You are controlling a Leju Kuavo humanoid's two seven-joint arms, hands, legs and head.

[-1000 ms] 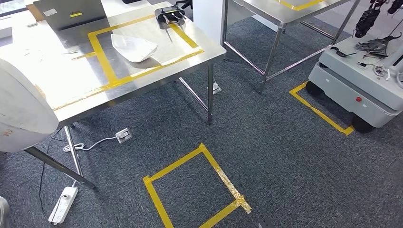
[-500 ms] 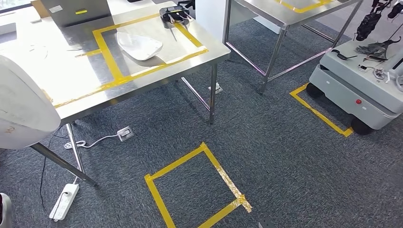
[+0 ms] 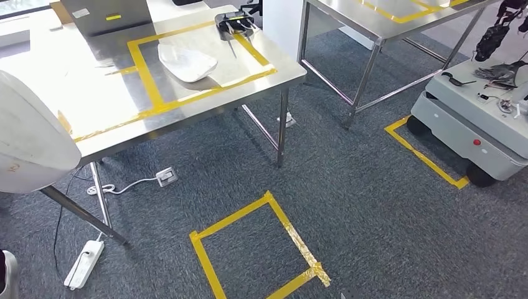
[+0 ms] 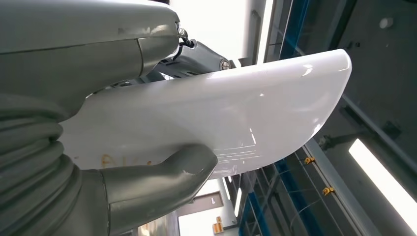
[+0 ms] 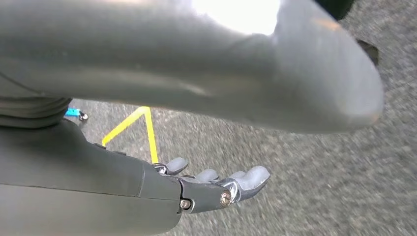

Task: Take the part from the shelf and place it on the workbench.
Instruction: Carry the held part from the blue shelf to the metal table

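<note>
- Now the white curved part (image 4: 211,118) is carried in the left hand (image 4: 147,187): the left wrist view shows the thick grey thumb under its glossy shell and darker fingers over its upper edge, so the hand is grasping it. In the head view the same part (image 3: 28,134) bulges in at the left edge, in front of the near workbench (image 3: 93,106).
- Compared with the frames of a second ago, the whole head view has slid: the workbench and its yellow tape frame (image 3: 187,68) sit slightly further right and lower, and the floor square of yellow tape (image 3: 258,246) has barely shifted. I read that as the camera moving with the robot, not the things moving.
- For the task, the pick-up looks done and the carry is under way; the set-down on the bench is not yet made.
- The right hand (image 5: 216,184) hangs over grey carpet, fingers loosely apart and holding nothing.
- No true containers are here; the tape frame serves as a bay, and inside it lies another white part (image 3: 187,62), with a small black device (image 3: 233,23) at its far corner.
- To the right stands a grey wheeled cart (image 3: 473,131) carrying dark loose items, too small to name.
</note>
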